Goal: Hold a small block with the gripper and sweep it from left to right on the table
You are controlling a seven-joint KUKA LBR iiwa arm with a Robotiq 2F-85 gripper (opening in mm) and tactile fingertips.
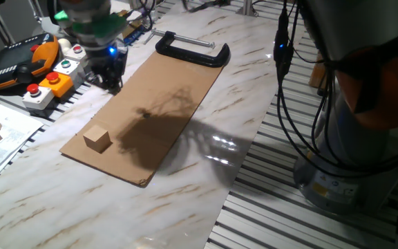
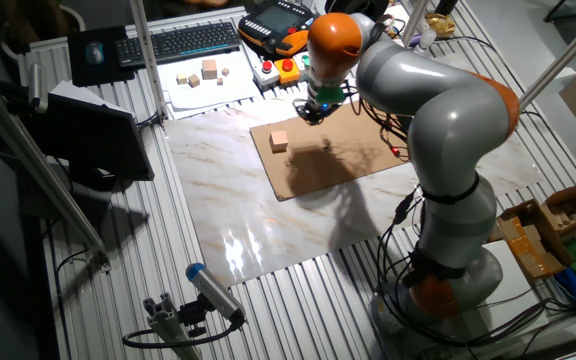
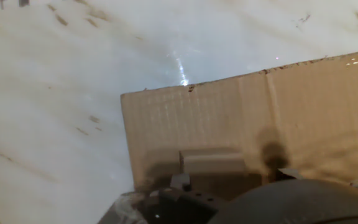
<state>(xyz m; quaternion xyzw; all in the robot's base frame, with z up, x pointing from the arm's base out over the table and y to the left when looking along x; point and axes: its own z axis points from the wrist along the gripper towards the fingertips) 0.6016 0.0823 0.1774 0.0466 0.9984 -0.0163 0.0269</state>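
The small wooden block sits untouched on the near left corner of the cardboard sheet lying on the marble counter. The gripper hovers farther back beside the sheet's left edge; whether its jaws are spread cannot be told. A black C-clamp lies at the sheet's far end.

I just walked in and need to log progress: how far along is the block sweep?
Nothing looks done yet. The small block sits untouched on the cardboard sheet, apart from the gripper, which hangs near the sheet's far edge holding nothing visible. Left: reach the block, grip it, then sweep it across the table.
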